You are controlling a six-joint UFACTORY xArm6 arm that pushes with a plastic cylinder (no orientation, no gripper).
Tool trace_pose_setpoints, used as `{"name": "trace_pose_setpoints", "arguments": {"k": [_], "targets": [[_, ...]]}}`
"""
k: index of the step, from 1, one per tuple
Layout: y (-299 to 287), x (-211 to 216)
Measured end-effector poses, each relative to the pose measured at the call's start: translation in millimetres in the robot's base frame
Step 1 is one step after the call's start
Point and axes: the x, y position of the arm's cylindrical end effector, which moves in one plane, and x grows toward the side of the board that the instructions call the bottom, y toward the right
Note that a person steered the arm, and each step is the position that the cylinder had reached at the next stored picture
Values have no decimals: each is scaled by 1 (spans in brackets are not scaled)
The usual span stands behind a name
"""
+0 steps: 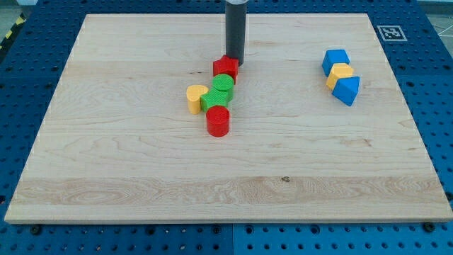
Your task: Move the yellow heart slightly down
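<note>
The yellow heart point(195, 98) lies left of the board's middle, touching a green block point(215, 99) on its right. My tip point(235, 62) is above and to the right of the heart, at the top edge of a red block point(225, 67). A second green block point(224, 83) sits between the red block and the lower green one. A red cylinder point(219, 121) stands just below the green blocks.
At the view's right, a blue block point(335, 59), a yellow block point(340, 74) and a blue triangular block point(347, 90) form a touching diagonal row. The wooden board point(141, 184) rests on a blue perforated table.
</note>
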Motion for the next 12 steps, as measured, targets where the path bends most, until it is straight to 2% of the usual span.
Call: {"name": "trace_pose_setpoints", "arguments": {"k": [2, 3, 4, 6, 10, 12], "targets": [[-4, 6], [-38, -23], [-63, -10], [-62, 50], [-67, 112], [-154, 115]]}}
